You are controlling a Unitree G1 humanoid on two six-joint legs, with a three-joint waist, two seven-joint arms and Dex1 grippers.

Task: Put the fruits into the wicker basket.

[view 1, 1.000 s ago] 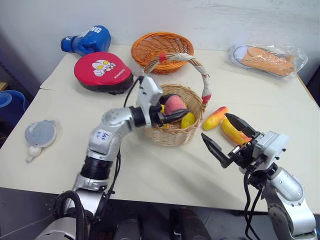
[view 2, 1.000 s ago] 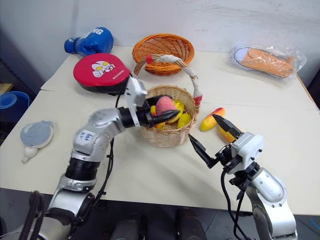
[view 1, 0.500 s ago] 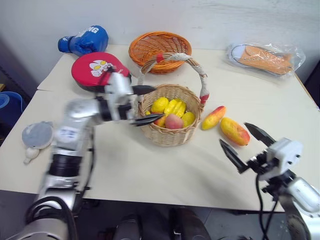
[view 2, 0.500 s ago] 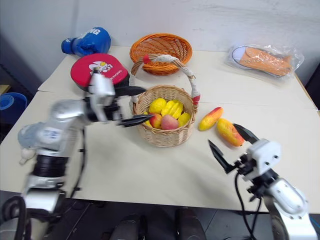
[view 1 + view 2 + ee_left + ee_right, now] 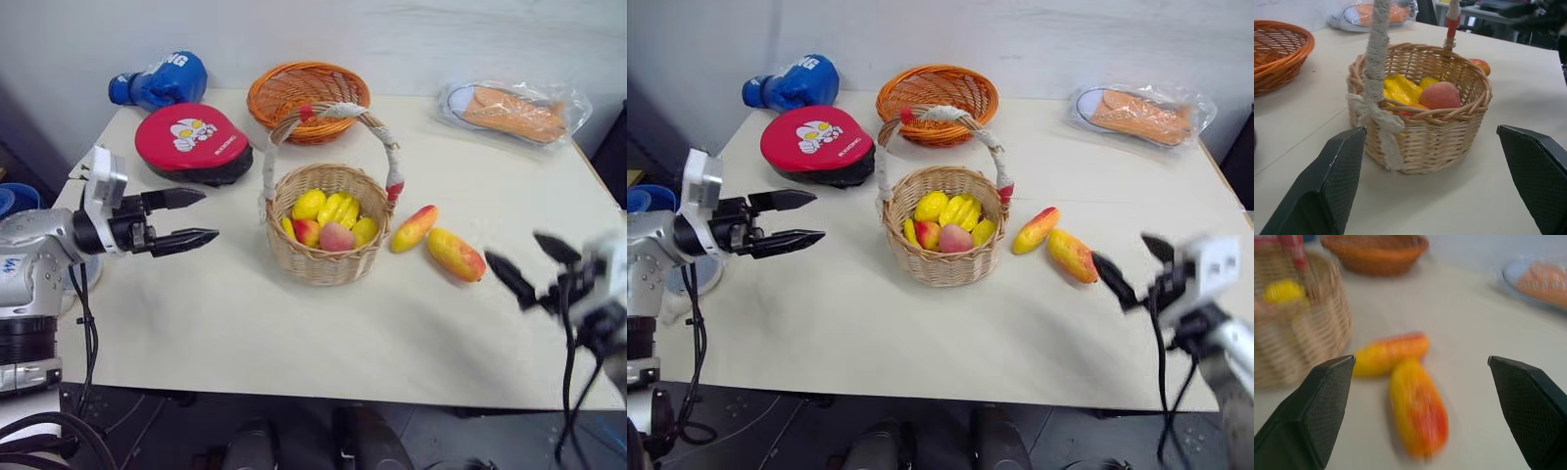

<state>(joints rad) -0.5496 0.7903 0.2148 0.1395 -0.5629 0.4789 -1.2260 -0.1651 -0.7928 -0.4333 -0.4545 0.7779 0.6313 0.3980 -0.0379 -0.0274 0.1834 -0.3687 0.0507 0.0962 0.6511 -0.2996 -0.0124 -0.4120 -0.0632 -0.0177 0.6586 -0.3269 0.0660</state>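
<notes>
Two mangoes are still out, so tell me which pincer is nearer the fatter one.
Right. The right pincer is open, just beside the fatter mango; the left pincer, also open, is across the wicker basket from it.

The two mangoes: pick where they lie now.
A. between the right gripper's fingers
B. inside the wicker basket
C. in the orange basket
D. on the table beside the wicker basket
D: both mangoes lie on the table, just outside the wicker basket, on its right-arm side.
</notes>
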